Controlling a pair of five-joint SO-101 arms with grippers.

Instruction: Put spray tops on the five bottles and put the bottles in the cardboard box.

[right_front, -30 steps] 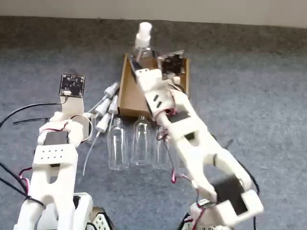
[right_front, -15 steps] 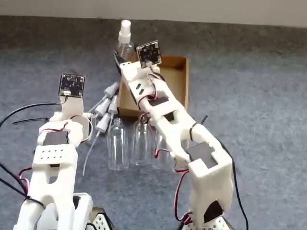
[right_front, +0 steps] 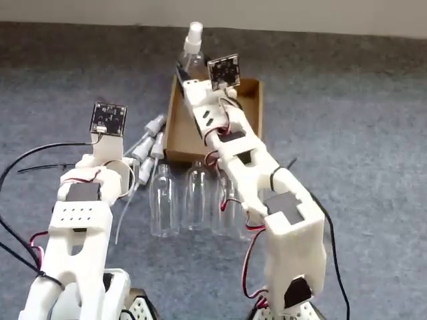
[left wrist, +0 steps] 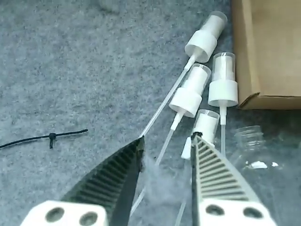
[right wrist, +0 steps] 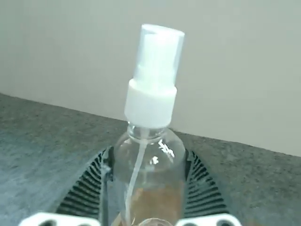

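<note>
My right gripper is shut on a clear bottle that carries a white spray top. It holds the bottle upright over the far left corner of the cardboard box. In the right wrist view the bottle sits between both fingers. Four open clear bottles stand in a row in front of the box. Several loose spray tops with long tubes lie left of the box. My left gripper hangs open just above their tubes, holding nothing.
Grey carpet covers the table. A black cable tie lies on the carpet left of the spray tops. A black wire trails along the left edge. A pale wall rises behind the box.
The right arm swung the capped bottle left, then back right, and now holds it over the box's far left corner. The left arm shifted slightly towards the spray tops.
</note>
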